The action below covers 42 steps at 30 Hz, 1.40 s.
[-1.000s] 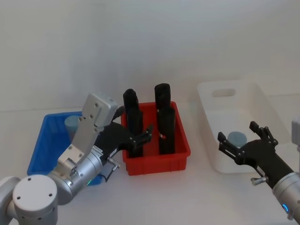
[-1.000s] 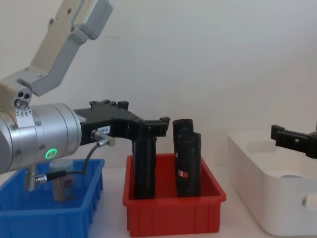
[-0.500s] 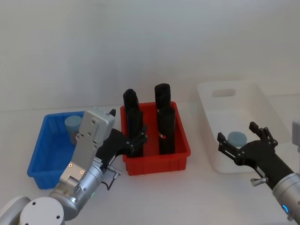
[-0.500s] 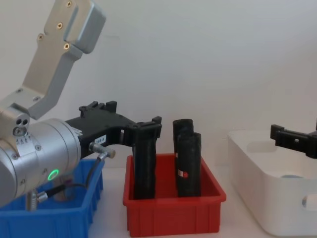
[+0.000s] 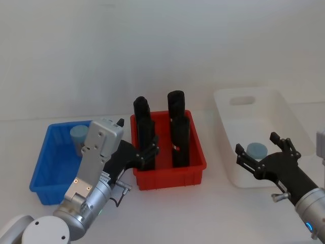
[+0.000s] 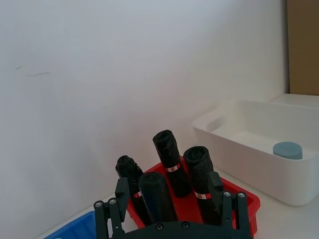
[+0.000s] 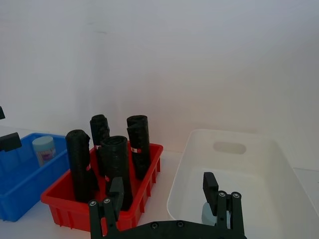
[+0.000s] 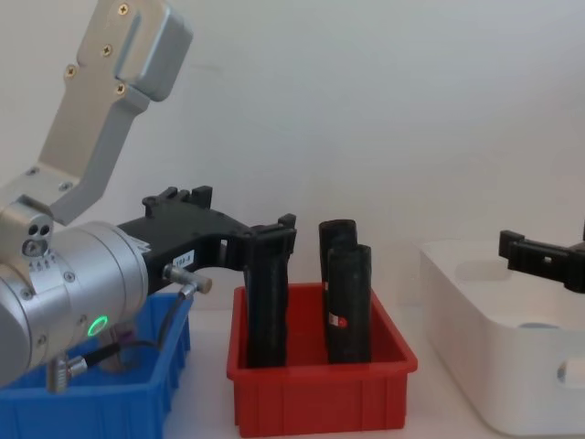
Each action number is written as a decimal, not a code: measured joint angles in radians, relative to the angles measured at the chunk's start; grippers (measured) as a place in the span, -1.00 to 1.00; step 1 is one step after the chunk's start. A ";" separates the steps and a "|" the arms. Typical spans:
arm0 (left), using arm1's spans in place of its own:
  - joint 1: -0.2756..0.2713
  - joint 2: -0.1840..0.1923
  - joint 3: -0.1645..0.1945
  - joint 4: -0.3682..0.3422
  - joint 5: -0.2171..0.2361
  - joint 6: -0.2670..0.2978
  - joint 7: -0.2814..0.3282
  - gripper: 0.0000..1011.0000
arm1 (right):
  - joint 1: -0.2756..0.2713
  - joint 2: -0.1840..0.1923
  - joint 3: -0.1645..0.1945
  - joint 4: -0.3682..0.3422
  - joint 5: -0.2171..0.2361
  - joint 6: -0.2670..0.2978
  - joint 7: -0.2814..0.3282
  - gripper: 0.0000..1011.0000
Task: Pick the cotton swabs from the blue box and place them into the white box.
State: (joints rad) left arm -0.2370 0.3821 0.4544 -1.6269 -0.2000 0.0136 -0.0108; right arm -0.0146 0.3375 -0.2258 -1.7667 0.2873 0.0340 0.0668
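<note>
Your left tool (image 5: 138, 132) is spread apart and empty, by the near left corner of the red bin (image 5: 170, 178). One swab jar (image 5: 77, 134) stands to its left, in the far corner of the blue box (image 5: 44, 166). Your right tool (image 5: 256, 142) is also spread apart and empty, at the near end of the white box (image 5: 289, 114). A second jar (image 5: 257, 150) sits inside that box, just ahead of its fingertips.

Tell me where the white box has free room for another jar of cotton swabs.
The white box floor is bare from its middle to the handle-cutout wall. Its near end holds one jar, with the open right end effector there. The red bin, with four black rolls and the open left end effector beside it, is crowded.
</note>
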 joint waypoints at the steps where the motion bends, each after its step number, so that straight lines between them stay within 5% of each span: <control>1: 0.000 0.000 0.000 0.000 0.000 0.000 0.000 0.99 | 0.000 0.000 0.000 0.000 0.000 0.000 0.000 0.98; 29: 0.000 0.000 0.000 0.001 0.000 0.000 0.000 0.99 | 0.012 -0.006 0.000 0.015 -0.006 -0.003 0.013 0.98; 42: 0.000 0.000 0.000 0.001 0.000 0.000 0.000 0.99 | 0.093 -0.038 -0.005 0.123 -0.050 -0.021 0.078 0.98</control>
State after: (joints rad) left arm -0.2372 0.3822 0.4543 -1.6262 -0.2003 0.0139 -0.0110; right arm 0.0785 0.2992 -0.2303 -1.6435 0.2376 0.0130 0.1451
